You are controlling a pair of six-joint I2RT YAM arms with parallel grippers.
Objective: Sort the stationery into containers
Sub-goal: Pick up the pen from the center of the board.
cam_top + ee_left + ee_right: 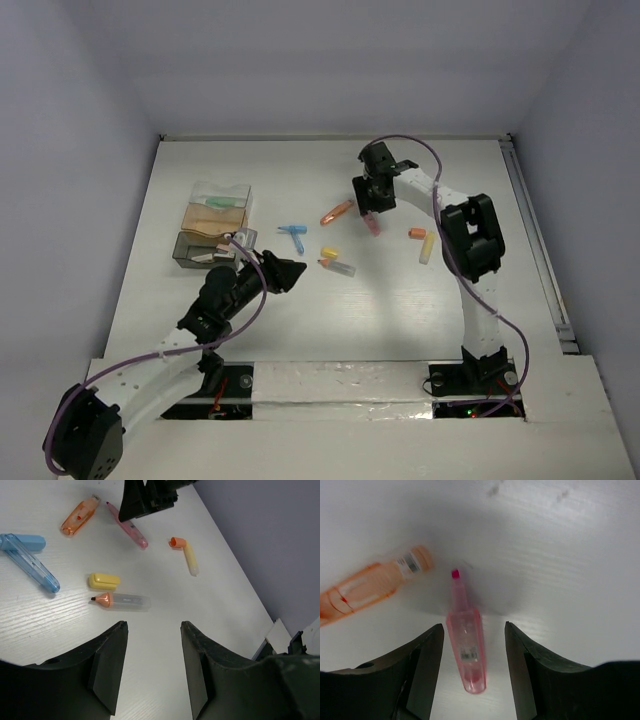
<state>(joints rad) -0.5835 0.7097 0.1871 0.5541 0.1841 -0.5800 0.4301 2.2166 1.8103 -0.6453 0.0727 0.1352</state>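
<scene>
**Desk:** What does the right wrist view show?

**Photographer:** The right gripper (473, 630) is poised over an uncapped pink highlighter (467, 655). Its jaws are part open, one on each side of the barrel, and grip nothing. The pen lies flat on the bench (400, 300), roughly in line with the gap, tip pointing away from the camera.

**Desk:** And the risks?

**Photographer:** There are three, in my judgement. The barrel is round and slick, so a close that lands off-centre could squirt it out sideways. An orange highlighter (370, 587) lies near the left finger, and a slanted descent might knock it. The bare tip could also smear ink if it drags along the bench.

**Desk:** And the left arm?

**Photographer:** The left gripper (153, 626) is also part open and empty. It hangs above the bench short of a clear highlighter (122, 601) and a yellow cap (104, 581).

**Desk:** Where are the containers?

**Photographer:** The containers (215, 225) sit at the far left of the bench, well apart from the pink pen. The carry would pass close to the left arm, so a collision looks possible.
</scene>
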